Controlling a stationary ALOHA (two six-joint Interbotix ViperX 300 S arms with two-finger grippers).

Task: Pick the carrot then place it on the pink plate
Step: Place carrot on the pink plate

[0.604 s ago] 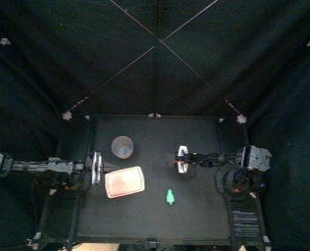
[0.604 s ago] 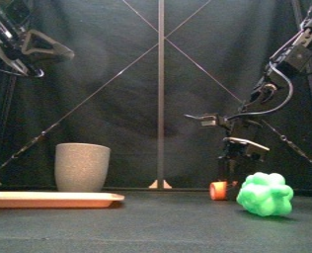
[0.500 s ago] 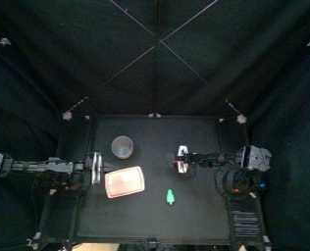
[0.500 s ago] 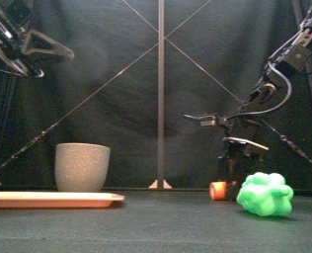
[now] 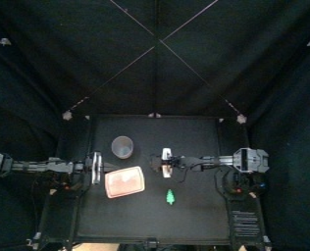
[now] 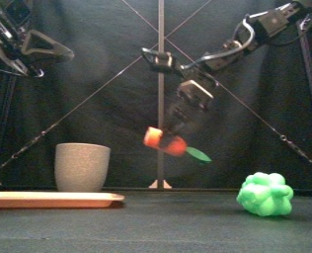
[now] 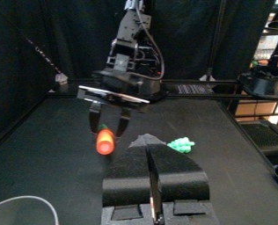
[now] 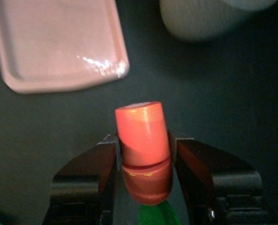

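Observation:
An orange carrot (image 6: 155, 138) with a green leafy end (image 6: 195, 154) hangs tilted in the air above the table's middle. My right gripper (image 8: 142, 156) is shut on it, one jaw on each side. The left wrist view shows the carrot (image 7: 105, 142) hanging under the right gripper (image 7: 115, 107). The flat pink plate (image 5: 124, 181) lies left of the middle and appears beyond the carrot as a pink plate (image 8: 59, 48) in the right wrist view. My left gripper (image 7: 153, 169) rests shut and empty at the table's left side, high in the front view (image 6: 21, 44).
A tall grey speckled cup (image 6: 81, 166) stands behind the plate, near the left gripper. A green lumpy toy (image 6: 266, 194) sits on the table toward the front right, also seen as a green toy (image 5: 171, 197) from above.
The right gripper has lifted the carrot off the table at the right and carried it up and left toward the middle. The left arm has not moved.

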